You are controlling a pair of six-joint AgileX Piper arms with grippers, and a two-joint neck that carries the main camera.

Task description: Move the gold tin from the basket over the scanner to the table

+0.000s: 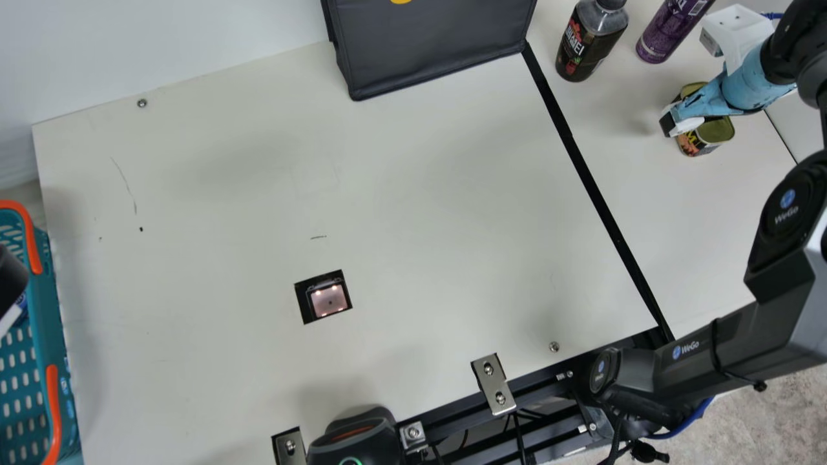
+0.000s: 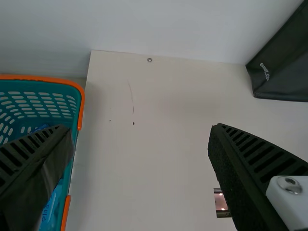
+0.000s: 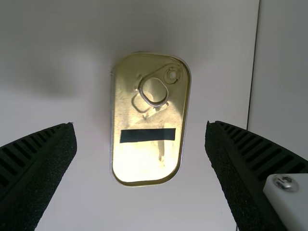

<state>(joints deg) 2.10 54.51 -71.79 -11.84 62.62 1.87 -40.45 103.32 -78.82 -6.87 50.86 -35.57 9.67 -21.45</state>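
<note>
My right gripper [image 1: 675, 124] is over the gold tin [image 1: 716, 132], which lies on the table at the right of the main view, past the black strip. In the right wrist view the gold tin [image 3: 149, 120] shows its ring-pull lid between the spread fingers of my right gripper [image 3: 141, 149], touching neither. The scanner window [image 1: 328, 298] is lit in the table's middle. At the far left is the teal basket [image 1: 48, 323]; the basket [image 2: 72, 103] also appears beside my open left gripper [image 2: 139, 149] in the left wrist view.
A dark fabric bag [image 1: 433, 45] stands at the table's back. A dark bottle [image 1: 591, 40] and a purple can [image 1: 672, 29] are behind my right gripper. A black scanner body [image 1: 355, 439] and metal brackets [image 1: 493, 383] line the front edge.
</note>
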